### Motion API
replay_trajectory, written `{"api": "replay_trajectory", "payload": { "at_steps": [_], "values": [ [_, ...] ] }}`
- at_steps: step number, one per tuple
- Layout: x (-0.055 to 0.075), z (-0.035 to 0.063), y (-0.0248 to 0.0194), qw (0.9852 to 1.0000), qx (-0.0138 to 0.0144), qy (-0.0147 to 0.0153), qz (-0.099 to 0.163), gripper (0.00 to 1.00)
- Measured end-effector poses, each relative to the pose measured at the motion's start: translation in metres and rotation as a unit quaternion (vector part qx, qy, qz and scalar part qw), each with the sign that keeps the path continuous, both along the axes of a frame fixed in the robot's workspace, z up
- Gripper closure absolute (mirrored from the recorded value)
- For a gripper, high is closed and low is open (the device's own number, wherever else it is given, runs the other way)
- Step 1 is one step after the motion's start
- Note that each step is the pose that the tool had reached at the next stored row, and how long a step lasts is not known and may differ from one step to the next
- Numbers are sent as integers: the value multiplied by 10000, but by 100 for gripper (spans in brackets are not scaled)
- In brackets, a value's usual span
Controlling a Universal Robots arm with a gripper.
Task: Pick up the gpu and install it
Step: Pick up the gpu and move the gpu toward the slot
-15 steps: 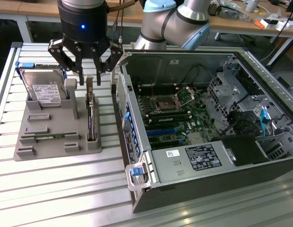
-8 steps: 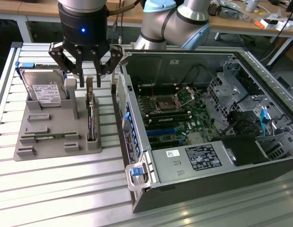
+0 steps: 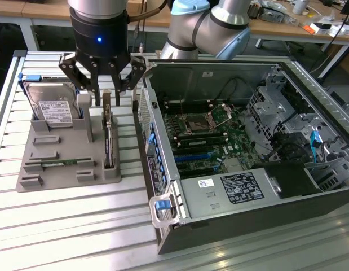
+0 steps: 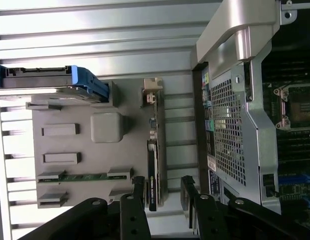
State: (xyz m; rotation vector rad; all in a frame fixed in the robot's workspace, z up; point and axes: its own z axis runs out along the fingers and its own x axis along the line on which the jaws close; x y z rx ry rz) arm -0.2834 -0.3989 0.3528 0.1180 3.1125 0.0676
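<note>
Right now the gpu (image 3: 108,144) is standing on its long edge in a slot of the gray holder (image 3: 33,144). The holder is resting on the slatted desk (image 3: 67,226), just beside the open case (image 3: 230,186). The gpu is showing as a thin, dark card with a pale metal bracket (image 4: 152,90) at one end.

The gripper (image 3: 114,95) is hanging over the holder, fingers (image 4: 139,200) partly open and gripping nothing.

The exterior view is showing the card's flat side at a slant, the drive (image 3: 53,107) with its white label, and the motherboard (image 3: 202,135) inside the case. The wrist view is looking along the card's top edge, so the card is reading as a narrow strip. Its dark end is appearing between the two fingers, nearer one of them. A green memory stick (image 4: 84,176) is standing on its long edge in the holder.
</note>
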Motion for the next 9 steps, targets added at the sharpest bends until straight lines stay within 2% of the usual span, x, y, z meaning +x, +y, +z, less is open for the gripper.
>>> {"api": "replay_trajectory", "payload": {
  "at_steps": [9],
  "values": [
    [0, -82, 0, 10000, 0, 0, 0, 58]
  ]
}}
